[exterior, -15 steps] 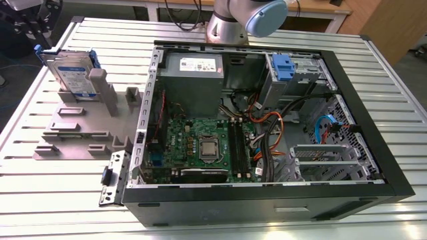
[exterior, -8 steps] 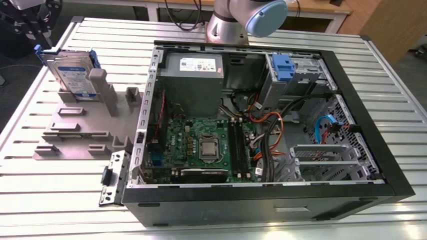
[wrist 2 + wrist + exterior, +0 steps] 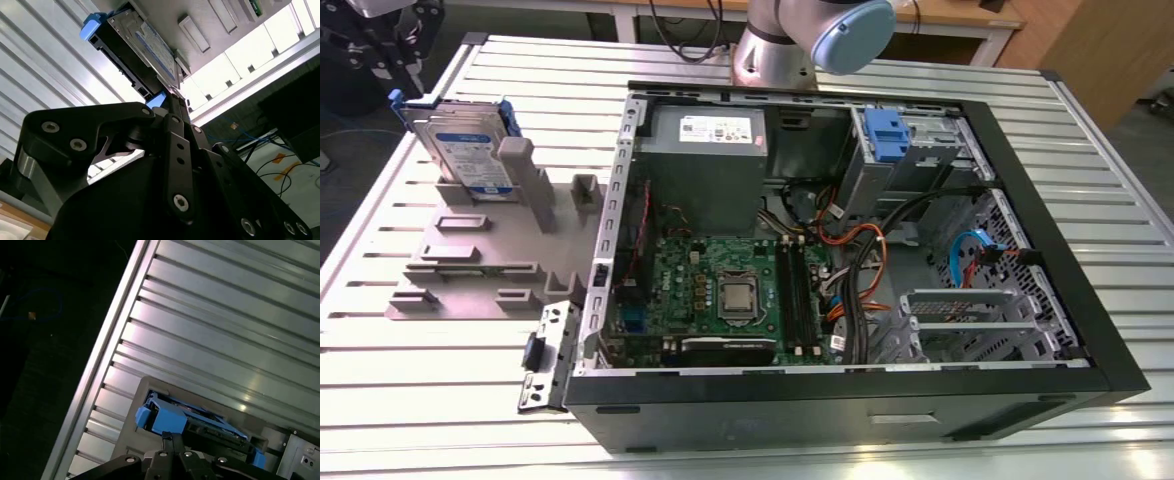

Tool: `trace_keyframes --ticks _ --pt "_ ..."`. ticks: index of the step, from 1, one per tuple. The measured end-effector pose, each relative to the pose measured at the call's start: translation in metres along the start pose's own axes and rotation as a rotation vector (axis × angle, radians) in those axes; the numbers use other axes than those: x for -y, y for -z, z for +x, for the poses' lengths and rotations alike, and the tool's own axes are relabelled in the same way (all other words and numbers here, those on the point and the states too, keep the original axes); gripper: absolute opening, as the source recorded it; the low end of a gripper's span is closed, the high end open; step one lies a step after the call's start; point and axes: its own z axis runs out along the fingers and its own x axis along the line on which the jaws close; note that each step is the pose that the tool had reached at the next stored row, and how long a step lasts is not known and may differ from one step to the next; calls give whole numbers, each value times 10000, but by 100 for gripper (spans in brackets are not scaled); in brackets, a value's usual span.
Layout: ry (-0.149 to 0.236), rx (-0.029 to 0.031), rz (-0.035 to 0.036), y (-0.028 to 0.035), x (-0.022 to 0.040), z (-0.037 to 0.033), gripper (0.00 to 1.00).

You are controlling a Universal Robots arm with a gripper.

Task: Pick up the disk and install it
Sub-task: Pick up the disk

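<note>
The disk (image 3: 464, 150) is a silver-grey drive with a white-and-blue label and blue side rails. It stands on edge, leaning slightly, in a grey holder (image 3: 480, 250) at the exterior view's left. My black gripper (image 3: 384, 45) hangs close above it, just off its upper corner toward the exterior view's left. In the second wrist view the disk (image 3: 145, 42) lies just beyond the gripper (image 3: 171, 102), near one blue rail end. In the first wrist view the disk's blue rail (image 3: 162, 417) sits right in front of the gripper (image 3: 172, 437).
An open computer case (image 3: 1067, 300) lies on the slatted metal table (image 3: 440, 400), right of the holder. Inside are a grey power-supply box (image 3: 707, 140), a motherboard (image 3: 727, 290), cables and a drive bay with a blue latch (image 3: 887, 135). The arm's base (image 3: 787, 40) stands behind the case.
</note>
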Motion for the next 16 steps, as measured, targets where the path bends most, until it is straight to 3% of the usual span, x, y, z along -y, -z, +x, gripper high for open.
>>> trace_keyframes --ticks 16 --pt "1269 -54 -14 0 0 0 11"
